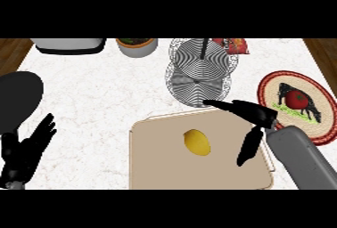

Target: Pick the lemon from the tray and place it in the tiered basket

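On the tray (148, 173), lemon (197, 142) lies centre, untouched. Right hand (253, 120) hovers just beside it, fingers spread, holding nothing. Left hand (26, 149) rests open at left edge. Risk: round lemon rolls off under a skewed grasp; basket (197, 71) near.

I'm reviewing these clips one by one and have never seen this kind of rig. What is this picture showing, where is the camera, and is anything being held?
This is one view from the robot's head, looking steeply down at a counter. The grey forearms end in black hands. The right robot hand is open above the tray, beside the lemon, not touching it. The left robot hand rests open at the left edge. Nothing is held. Behind the tray stands the wire tiered basket; to the right lies a round mat with a printed tomato.
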`<action>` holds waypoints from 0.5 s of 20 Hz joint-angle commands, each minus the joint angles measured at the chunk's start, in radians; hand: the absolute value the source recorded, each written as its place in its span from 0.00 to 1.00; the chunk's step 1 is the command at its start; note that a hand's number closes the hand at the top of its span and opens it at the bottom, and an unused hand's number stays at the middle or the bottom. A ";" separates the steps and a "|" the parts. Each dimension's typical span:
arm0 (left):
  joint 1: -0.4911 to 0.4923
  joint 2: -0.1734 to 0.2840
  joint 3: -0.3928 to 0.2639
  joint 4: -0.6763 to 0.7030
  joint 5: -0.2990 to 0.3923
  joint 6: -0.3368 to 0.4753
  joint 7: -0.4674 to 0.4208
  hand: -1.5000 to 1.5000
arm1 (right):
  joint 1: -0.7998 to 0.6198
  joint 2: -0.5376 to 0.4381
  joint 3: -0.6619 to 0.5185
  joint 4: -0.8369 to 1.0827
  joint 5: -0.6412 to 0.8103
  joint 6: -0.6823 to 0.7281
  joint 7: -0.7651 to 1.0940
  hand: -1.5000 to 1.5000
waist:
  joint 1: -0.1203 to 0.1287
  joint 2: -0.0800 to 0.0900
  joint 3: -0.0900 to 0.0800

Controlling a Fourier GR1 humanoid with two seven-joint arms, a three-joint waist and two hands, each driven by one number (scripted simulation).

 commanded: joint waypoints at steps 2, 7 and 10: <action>0.013 -0.030 0.011 -0.067 -0.024 0.003 0.054 0.50 | 0.054 0.019 0.014 0.078 0.105 -0.013 -0.138 0.00 | 0.001 0.000 0.001; 0.015 0.000 0.084 -0.054 -0.024 -0.076 0.058 0.50 | -0.024 0.056 -0.063 0.172 0.128 0.046 -0.151 0.00 | 0.003 0.000 0.000; 0.009 -0.029 0.080 -0.079 -0.051 -0.075 0.079 0.50 | 0.047 0.042 -0.064 0.117 0.165 0.046 -0.184 0.00 | -0.001 0.000 0.000</action>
